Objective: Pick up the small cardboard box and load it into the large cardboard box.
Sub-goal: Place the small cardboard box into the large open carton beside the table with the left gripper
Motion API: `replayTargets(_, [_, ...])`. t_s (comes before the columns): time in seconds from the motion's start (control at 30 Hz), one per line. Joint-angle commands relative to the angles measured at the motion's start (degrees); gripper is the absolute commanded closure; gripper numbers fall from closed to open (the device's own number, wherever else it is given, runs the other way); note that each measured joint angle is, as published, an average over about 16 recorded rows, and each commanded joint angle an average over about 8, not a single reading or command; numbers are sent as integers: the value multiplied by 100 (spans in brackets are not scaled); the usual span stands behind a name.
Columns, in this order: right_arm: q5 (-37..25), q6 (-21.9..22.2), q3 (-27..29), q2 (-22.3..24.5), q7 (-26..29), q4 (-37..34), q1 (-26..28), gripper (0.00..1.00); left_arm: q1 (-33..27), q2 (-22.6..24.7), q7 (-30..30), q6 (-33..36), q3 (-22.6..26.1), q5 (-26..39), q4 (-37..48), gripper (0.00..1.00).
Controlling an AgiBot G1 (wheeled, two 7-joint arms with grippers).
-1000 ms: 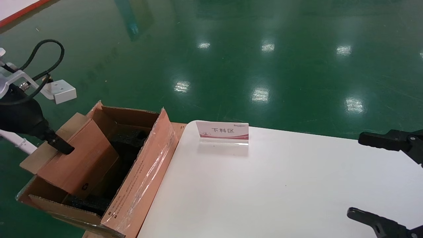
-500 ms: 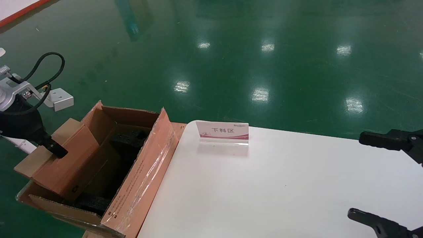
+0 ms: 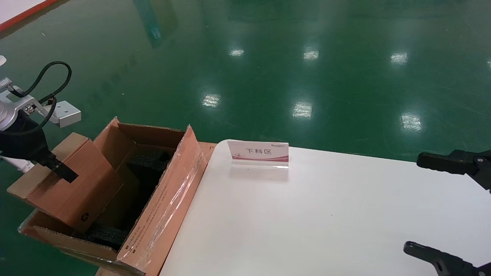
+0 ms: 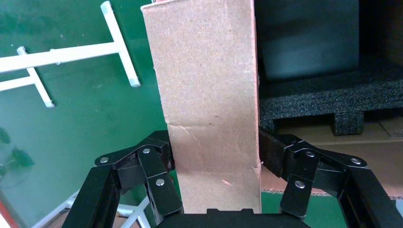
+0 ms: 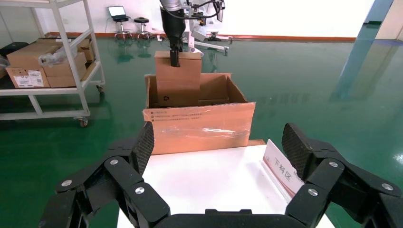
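My left gripper (image 3: 61, 172) is shut on the small cardboard box (image 3: 73, 188), a plain brown box with a black recycling mark. It holds the box tilted, its lower corner inside the large cardboard box's near left end. In the left wrist view the small box (image 4: 209, 95) sits between both fingers (image 4: 159, 180). The large cardboard box (image 3: 168, 195) is a long taped carton left of the table, open, with black foam (image 3: 147, 161) inside. It also shows in the right wrist view (image 5: 199, 123). My right gripper (image 5: 218, 147) is open and empty over the table's right side.
A white table (image 3: 326, 214) fills the right half, with a small sign stand (image 3: 259, 153) near its far edge. A green floor lies beyond. In the right wrist view a metal shelf cart (image 5: 52, 61) with cartons stands left of the large box.
My left gripper has moved the small box left and slightly down, out over the large box's left wall. The right arm has not moved.
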Motion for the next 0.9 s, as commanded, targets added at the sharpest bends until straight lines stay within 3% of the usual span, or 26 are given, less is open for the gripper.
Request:
replayTargets(0.03, [0, 0, -1, 0, 0, 0, 0, 0, 3, -7, -37, -23, 0, 8, -22, 100])
replayTargets(0.9, [6, 4, -9, 4, -5, 0, 2, 0, 205, 65, -420, -318, 46, 163, -89, 100])
